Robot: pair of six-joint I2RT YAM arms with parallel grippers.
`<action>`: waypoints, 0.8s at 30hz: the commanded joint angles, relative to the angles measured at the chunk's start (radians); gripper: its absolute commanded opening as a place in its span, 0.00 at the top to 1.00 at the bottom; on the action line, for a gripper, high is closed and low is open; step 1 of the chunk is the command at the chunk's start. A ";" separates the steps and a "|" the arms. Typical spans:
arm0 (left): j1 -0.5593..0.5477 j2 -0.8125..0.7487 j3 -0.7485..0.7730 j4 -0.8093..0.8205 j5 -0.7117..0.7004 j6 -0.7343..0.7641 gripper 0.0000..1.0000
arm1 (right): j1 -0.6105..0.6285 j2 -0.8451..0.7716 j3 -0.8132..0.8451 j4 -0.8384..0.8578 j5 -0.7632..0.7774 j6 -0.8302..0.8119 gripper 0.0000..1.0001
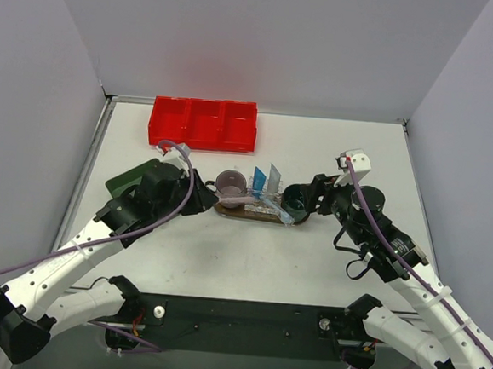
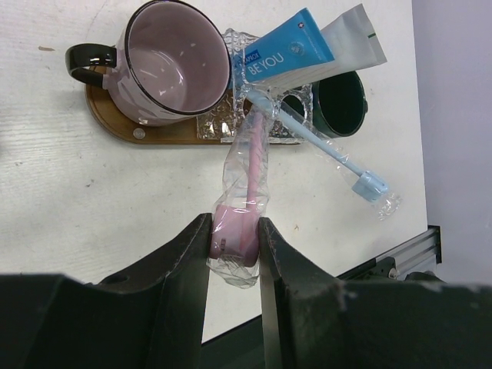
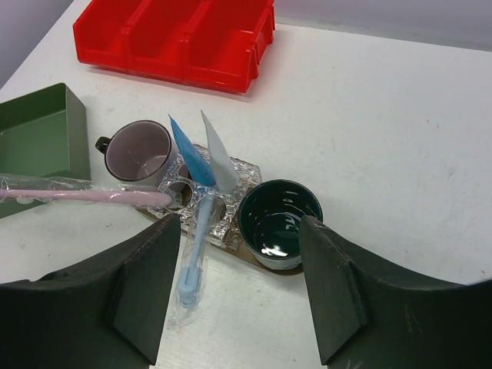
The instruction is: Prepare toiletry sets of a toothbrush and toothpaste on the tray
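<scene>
My left gripper (image 2: pixel 234 231) is shut on the head end of a pink toothbrush (image 2: pixel 254 154) in a clear wrapper. Its other end reaches a clear holder (image 2: pixel 219 123) on the brown oval tray (image 2: pixel 115 119). A blue toothbrush (image 2: pixel 327 150) leans out of the holder into the air. The blue tube (image 2: pixel 288 50) and white tube (image 2: pixel 350 38) stand in the holder. In the top view the left gripper (image 1: pixel 209 200) is just left of the tray (image 1: pixel 252 216). My right gripper (image 3: pixel 240 221) is open and empty, close to a dark green mug (image 3: pixel 278 219).
A pink mug (image 1: pixel 229 183) stands on the tray's left end and the dark green mug (image 1: pixel 296 204) on its right end. A red three-compartment bin (image 1: pixel 203 123) is at the back. A dark green box (image 1: pixel 132 175) lies under my left arm.
</scene>
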 commanded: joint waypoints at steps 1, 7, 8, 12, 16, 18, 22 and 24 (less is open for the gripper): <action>-0.013 0.018 0.065 0.065 -0.026 0.025 1.00 | -0.006 -0.015 -0.005 0.018 0.001 -0.002 0.42; -0.021 0.031 0.074 0.067 -0.055 0.043 1.00 | -0.006 -0.011 -0.008 0.018 -0.002 -0.002 0.42; -0.021 0.038 0.074 0.067 -0.053 0.045 1.00 | -0.007 -0.012 -0.008 0.019 -0.002 -0.004 0.42; -0.023 0.055 0.077 0.080 -0.044 0.052 1.00 | -0.006 -0.011 -0.008 0.018 0.000 -0.010 0.42; -0.024 0.077 0.085 0.093 -0.037 0.060 1.00 | -0.007 -0.011 -0.011 0.012 0.003 -0.011 0.42; -0.026 0.090 0.089 0.091 -0.037 0.068 1.00 | -0.006 -0.011 -0.009 0.010 0.004 -0.010 0.42; -0.027 0.112 0.088 0.097 -0.032 0.072 1.00 | -0.006 -0.012 -0.009 0.010 0.009 -0.013 0.42; -0.029 0.118 0.086 0.103 -0.032 0.071 1.00 | -0.004 -0.012 -0.011 0.012 0.009 -0.014 0.42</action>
